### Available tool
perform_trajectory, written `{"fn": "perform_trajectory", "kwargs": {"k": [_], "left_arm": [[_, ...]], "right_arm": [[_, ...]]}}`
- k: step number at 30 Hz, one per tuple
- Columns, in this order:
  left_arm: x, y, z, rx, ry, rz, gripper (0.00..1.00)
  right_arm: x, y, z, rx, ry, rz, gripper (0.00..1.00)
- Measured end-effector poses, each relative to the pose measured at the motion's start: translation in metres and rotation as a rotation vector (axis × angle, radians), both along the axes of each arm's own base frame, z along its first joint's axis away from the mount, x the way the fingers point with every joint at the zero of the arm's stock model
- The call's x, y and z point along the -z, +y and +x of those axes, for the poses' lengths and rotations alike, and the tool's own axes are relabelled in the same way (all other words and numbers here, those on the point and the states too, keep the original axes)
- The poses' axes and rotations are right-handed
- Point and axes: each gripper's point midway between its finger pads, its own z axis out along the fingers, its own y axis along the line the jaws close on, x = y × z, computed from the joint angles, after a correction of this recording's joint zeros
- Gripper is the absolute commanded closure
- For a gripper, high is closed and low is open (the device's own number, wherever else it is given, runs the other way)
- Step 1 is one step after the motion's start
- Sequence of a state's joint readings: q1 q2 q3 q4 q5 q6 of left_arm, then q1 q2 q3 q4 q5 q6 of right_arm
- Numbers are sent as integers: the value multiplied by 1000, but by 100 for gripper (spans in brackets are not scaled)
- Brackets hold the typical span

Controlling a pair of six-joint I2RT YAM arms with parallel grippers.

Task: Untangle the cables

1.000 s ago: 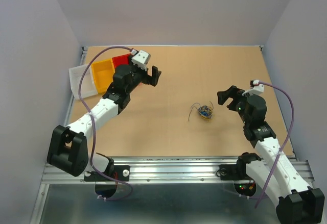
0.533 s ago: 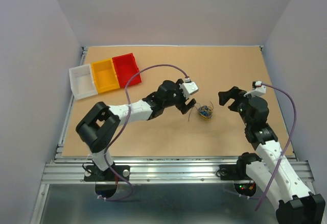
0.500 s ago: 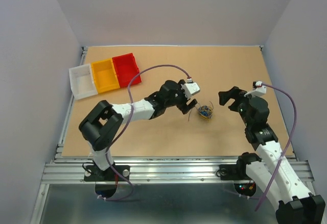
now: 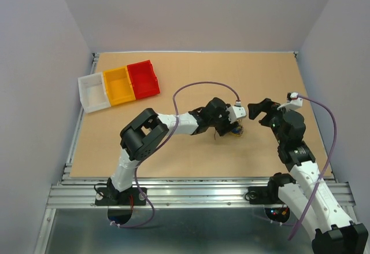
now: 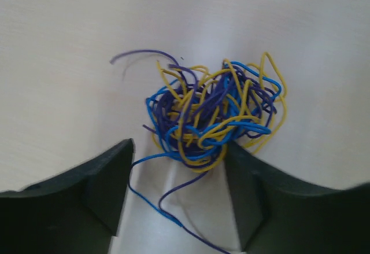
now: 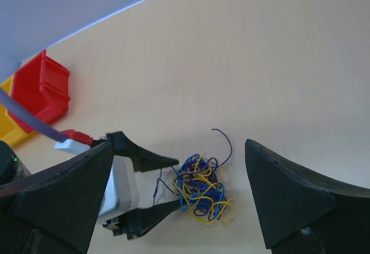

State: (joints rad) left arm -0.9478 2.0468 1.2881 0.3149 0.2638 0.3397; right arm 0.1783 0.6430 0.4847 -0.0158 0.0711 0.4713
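Tangled cables [image 4: 233, 129] [image 5: 214, 115] [image 6: 200, 188] in a small ball right of the tabletop's [image 4: 173, 80] centre. Left claw [image 5: 179, 161] [image 6: 170, 183] partly open, fingertips at the ball's edge, loose strands between them, nothing clamped. Right claw [image 6: 179, 145] [image 4: 260, 110] wide open, empty, near the ball, toward the right edge.

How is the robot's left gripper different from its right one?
The left arm's black gripper is down at the small tangle of blue, yellow and purple wires, a finger either side of loose strands. The right arm's black gripper hangs apart from the tangle, nothing between its fingers. Both have their black fingers spread open.
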Motion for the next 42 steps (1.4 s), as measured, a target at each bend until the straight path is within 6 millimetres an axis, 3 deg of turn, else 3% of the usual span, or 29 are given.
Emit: {"fn": "perform_trajectory", "kwargs": {"k": [2,3,4,9,12,16,19,23,29,32,38,39,42], "left_arm": [[8,-3,-4,22,10,26,70],[10,-5,-4,29,15,35,93],[14,-8,-4,36,20,43,100],[11,-7,-3,28,73,35,100],[2,7,7,-4,132,-6,100],[-35,46,43,-84,166,-103,100],[-61,61,63,-118,136,-161,100],[-70,54,52,-72,159,-195,100],[-71,46,36,-21,213,-210,100],[-71,45,33,-13,229,-215,100],[-71,48,36,-25,243,-219,100],[-71,49,37,-31,243,-219,100],[-71,54,43,-54,248,-224,100]], "right_arm": [[1,0,0,1,5,0,0],[2,0,1,2,8,0,0],[4,0,1,5,14,1,0],[24,-5,5,37,90,-16,1],[40,-9,9,60,162,-35,9],[59,-6,18,56,249,-47,13],[67,5,21,-3,272,-39,14],[57,33,26,-158,222,-9,13],[24,72,35,-385,51,35,17],[32,84,38,-458,57,47,23],[74,100,34,-561,184,74,46],[78,101,34,-570,195,76,65],[82,104,32,-591,208,79,96]]}}
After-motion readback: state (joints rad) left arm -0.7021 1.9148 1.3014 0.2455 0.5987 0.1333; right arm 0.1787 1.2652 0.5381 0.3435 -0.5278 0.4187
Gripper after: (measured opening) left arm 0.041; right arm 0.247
